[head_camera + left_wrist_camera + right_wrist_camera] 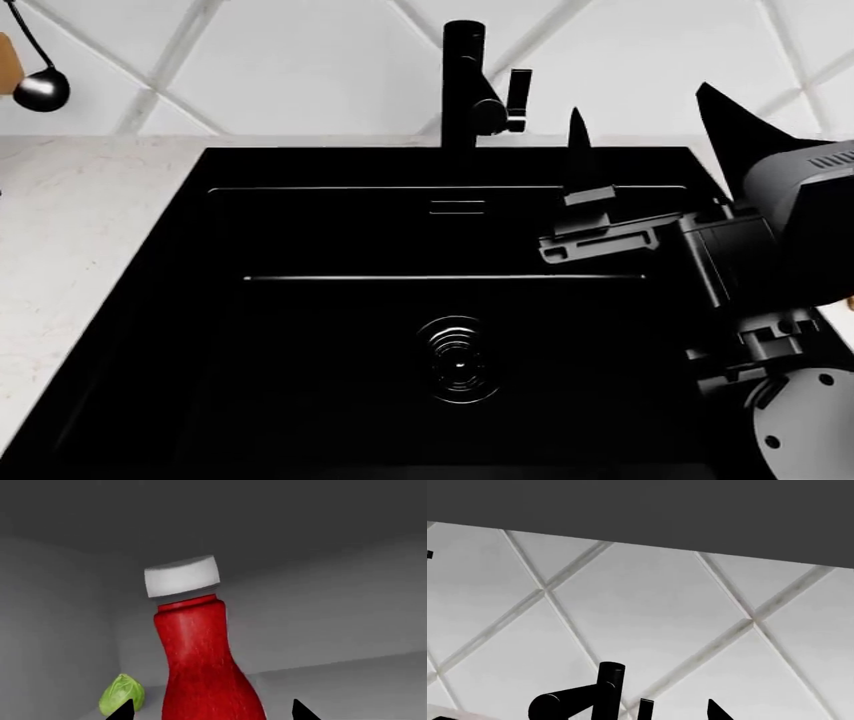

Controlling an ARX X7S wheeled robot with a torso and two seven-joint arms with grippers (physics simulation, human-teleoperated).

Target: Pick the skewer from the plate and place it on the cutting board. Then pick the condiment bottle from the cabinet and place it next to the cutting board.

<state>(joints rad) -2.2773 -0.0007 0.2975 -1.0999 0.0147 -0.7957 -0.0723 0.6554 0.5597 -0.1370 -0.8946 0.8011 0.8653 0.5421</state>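
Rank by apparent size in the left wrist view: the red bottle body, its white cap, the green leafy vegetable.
1. Red squeeze bottle body, largest by far.
2. White cap.
3. Green leafy vegetable, slightly smaller looking than the cap, but it sits farther back, so true size is unsure.

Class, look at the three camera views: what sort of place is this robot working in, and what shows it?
Most likely a kitchen: a black sink with a black faucet set in a pale counter, and a red condiment bottle beside a green vegetable in a grey cabinet.
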